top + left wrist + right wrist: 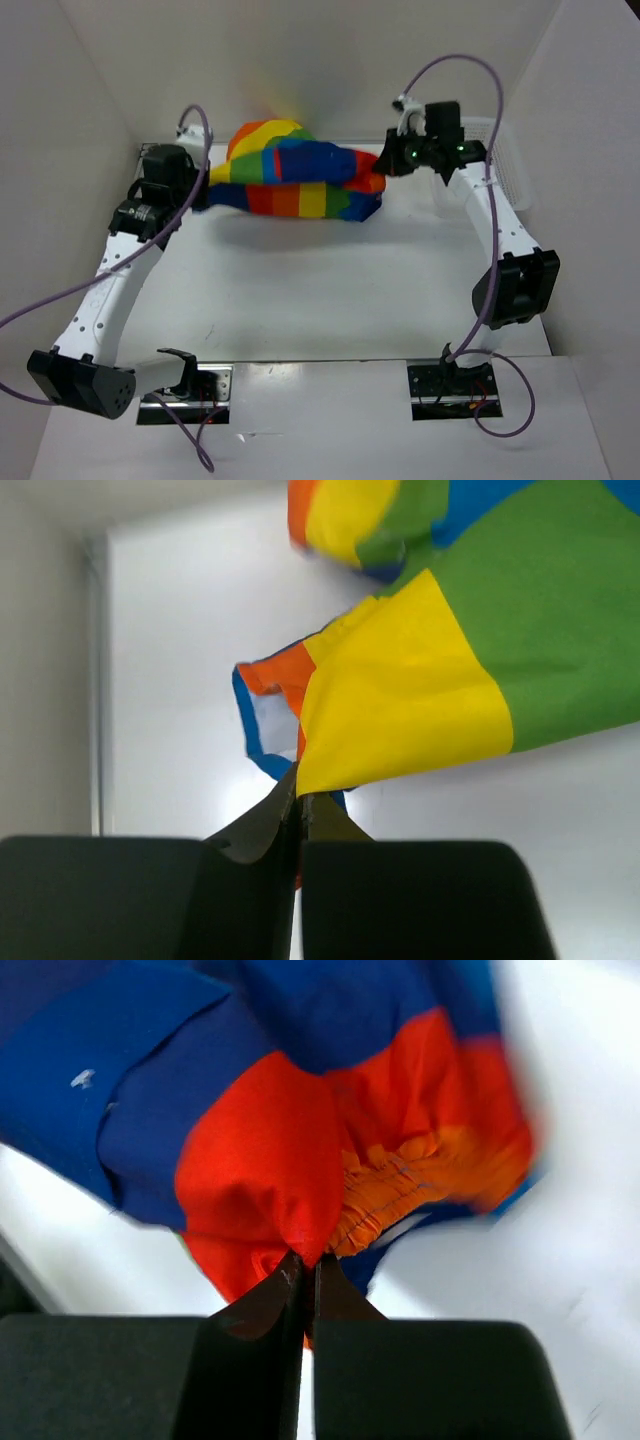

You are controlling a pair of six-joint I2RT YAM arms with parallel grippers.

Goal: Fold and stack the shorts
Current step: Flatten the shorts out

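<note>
The rainbow shorts [298,178] hang bunched between my two grippers at the back of the table, lifted off its surface. My left gripper [206,190] is shut on the shorts' left end; in the left wrist view its jaws [300,798] pinch a yellow corner of the cloth [410,695]. My right gripper [385,163] is shut on the right end; in the right wrist view its jaws [305,1265] pinch a red fold [265,1160] next to the orange gathered waistband [420,1175].
A white plastic lattice basket [500,165] stands at the back right, behind my right arm. White walls close in the table on the left, back and right. The white tabletop [320,290] lies below the shorts.
</note>
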